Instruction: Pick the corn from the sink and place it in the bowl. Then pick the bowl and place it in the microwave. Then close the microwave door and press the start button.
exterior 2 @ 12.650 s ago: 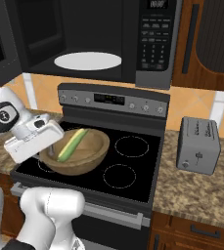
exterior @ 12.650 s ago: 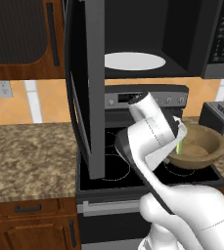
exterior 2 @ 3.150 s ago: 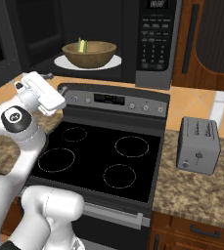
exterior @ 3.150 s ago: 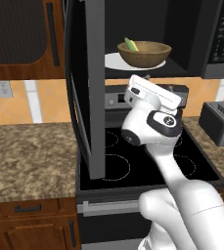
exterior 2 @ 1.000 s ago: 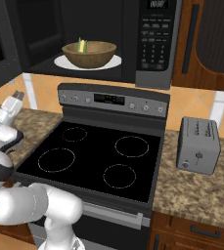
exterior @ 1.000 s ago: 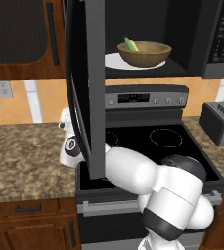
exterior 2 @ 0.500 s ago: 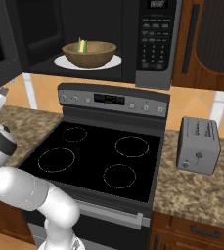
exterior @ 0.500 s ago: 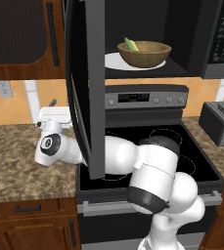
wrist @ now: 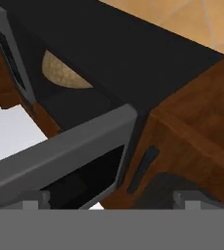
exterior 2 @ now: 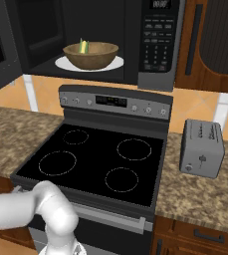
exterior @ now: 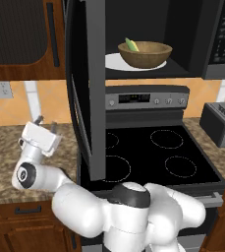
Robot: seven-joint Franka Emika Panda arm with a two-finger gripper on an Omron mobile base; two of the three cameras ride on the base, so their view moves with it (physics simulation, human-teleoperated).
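Note:
The tan bowl stands on the white turntable plate inside the microwave, with the yellow corn lying in it. The microwave door hangs wide open, swung out to the left. My gripper is out on the left of that door, on its outer side over the counter, open and empty. In the hand view the gripper looks up at the door's grey frame from close by. The button panel is at the microwave's right.
Below the microwave lies a black glass-top stove. A grey toaster stands on the granite counter at its right. Brown wooden cabinets flank the microwave. My arm curls around the door's lower edge.
My arm has swung left around the open door, and the hand has dropped a little on the door's outer side. It has left the right base view. Bowl and corn stay put.

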